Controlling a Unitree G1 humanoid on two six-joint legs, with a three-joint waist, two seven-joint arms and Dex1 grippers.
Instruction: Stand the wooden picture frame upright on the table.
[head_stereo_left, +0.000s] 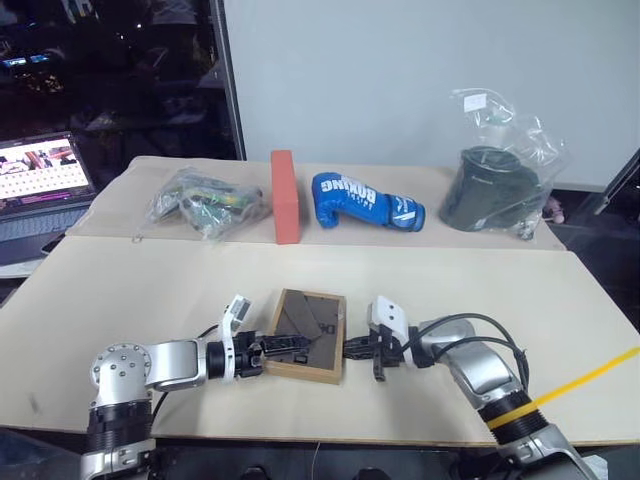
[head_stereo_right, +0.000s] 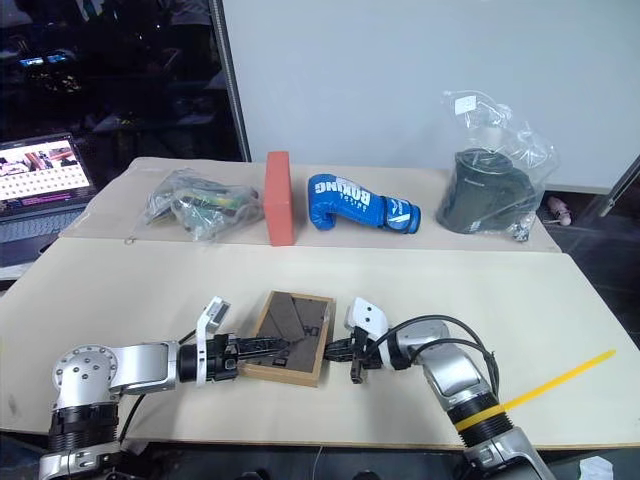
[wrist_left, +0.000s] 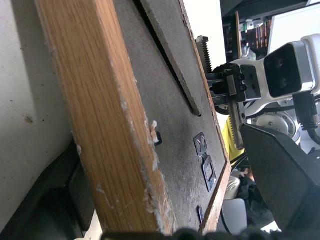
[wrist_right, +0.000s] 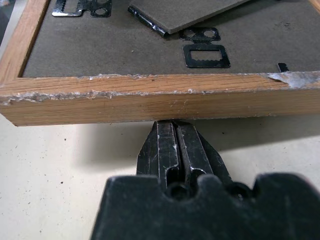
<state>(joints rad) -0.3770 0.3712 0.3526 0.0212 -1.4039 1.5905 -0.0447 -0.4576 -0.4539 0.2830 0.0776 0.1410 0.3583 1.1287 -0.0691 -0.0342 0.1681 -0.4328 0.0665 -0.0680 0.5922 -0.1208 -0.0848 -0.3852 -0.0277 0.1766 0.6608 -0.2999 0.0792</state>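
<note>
The wooden picture frame (head_stereo_left: 312, 318) lies face down on the table (head_stereo_left: 460, 290), its dark back and easel leg (wrist_right: 185, 12) facing up. My left gripper (head_stereo_left: 292, 347) comes in from the frame's left side and is open. Its fingers (wrist_left: 285, 175) straddle the frame's left wooden edge, one over the dark back and one outside the edge. My right gripper (head_stereo_left: 351, 349) is shut with nothing in it. Its fingertips (wrist_right: 175, 131) meet the lower part of the frame's right side edge, and it also shows past the frame in the left wrist view (wrist_left: 226, 85).
On the narrower far tabletop stand an orange-red block (head_stereo_left: 285, 196), a blue boxing glove (head_stereo_left: 365, 202), a clear bag of small items (head_stereo_left: 205, 200) and a bagged dark green thing (head_stereo_left: 495, 185). A laptop (head_stereo_left: 40, 180) sits at far left. A yellow strip (head_stereo_left: 590, 375) crosses the table's right corner.
</note>
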